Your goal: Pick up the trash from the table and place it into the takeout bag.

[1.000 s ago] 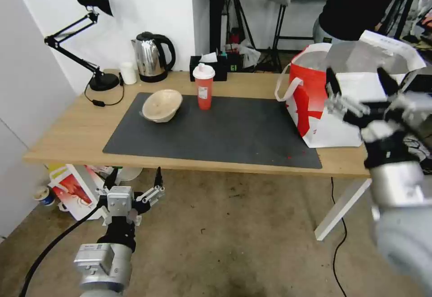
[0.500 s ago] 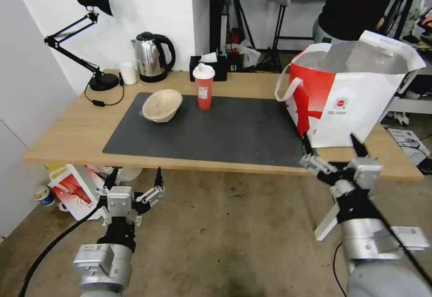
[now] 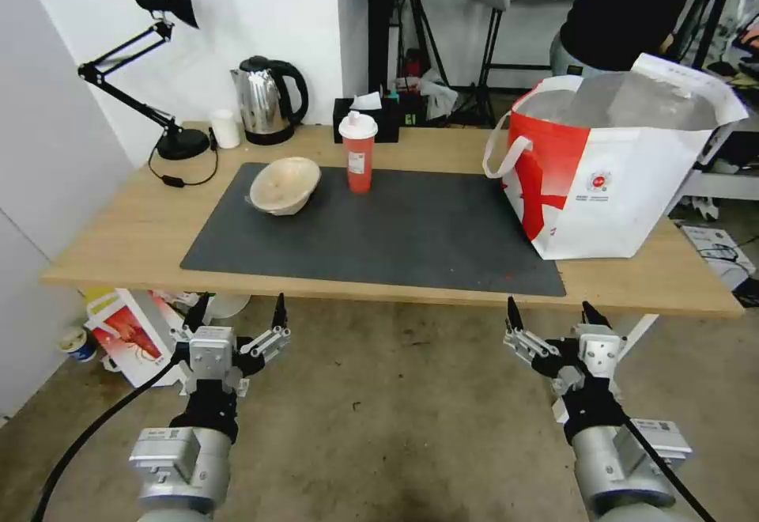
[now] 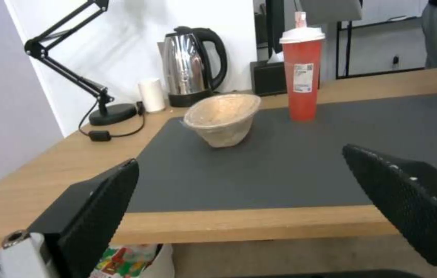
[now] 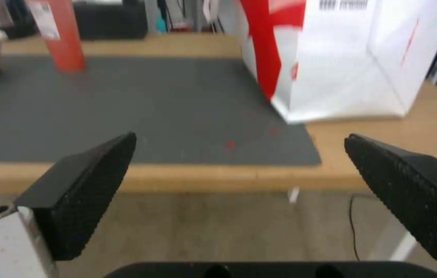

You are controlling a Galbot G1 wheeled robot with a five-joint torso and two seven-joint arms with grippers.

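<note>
Fingers of the right gripper (image 3: 549, 319) stand wide apart with nothing between them, above table height before the front edge of the long light-wood table (image 3: 142, 229), at its right end; the left gripper (image 3: 237, 312) hangs just as wide and empty before the left end. On the dark grey mat (image 3: 395, 229) lie a shallow beige bowl (image 3: 285, 184) and, just beside it, a tall red cup with a white lid (image 3: 358, 152). Well apart, at the table's right end, stands the large white-and-red takeout bag with foil lining (image 3: 609, 182), mouth open. Judging by this, neither piece is in hand yet and a fresh pick is due: one arm must reach forward across the mat and close on the cup or bowl.
</note>
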